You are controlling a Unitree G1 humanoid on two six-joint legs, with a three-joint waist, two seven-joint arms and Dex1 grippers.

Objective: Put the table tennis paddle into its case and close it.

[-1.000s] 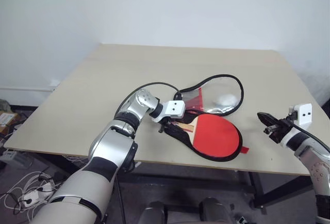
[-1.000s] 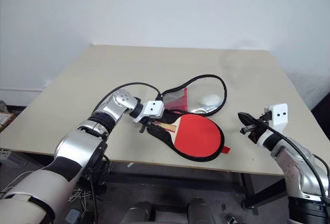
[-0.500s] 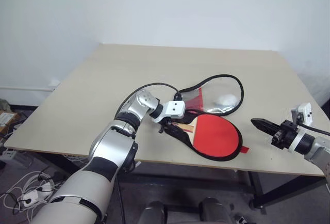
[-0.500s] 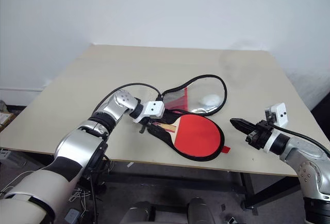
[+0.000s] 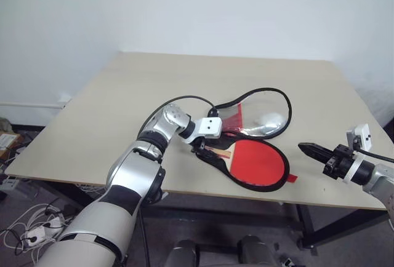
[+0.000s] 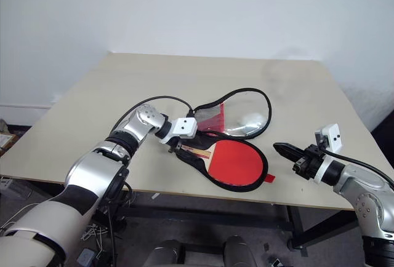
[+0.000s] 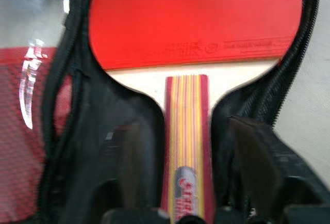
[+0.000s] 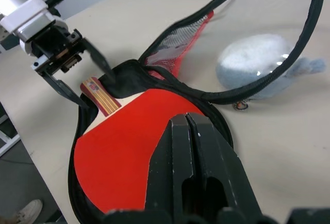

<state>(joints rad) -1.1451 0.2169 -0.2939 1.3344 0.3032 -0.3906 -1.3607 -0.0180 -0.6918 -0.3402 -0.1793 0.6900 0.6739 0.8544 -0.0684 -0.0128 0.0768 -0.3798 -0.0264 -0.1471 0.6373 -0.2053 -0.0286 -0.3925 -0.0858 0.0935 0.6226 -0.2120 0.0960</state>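
The paddle [image 5: 257,162] is lying in the open case [image 5: 246,184] near the worktop's [image 5: 123,95] front edge, the left hand [image 8: 77,74] spreading astride its handle, the right hand [image 5: 311,151] hovering pressed together off the right, apart.

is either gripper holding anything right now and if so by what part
Nothing is held. The left gripper stands open astride the paddle handle, jaws clear of it; the right gripper is shut on nothing.

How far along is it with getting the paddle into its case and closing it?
Done: the paddle lies in the case's bottom half. In hand: the left gripper is open astride the handle. Left: the lid is open and needs folding over and closing. The right gripper is shut, off to the side.
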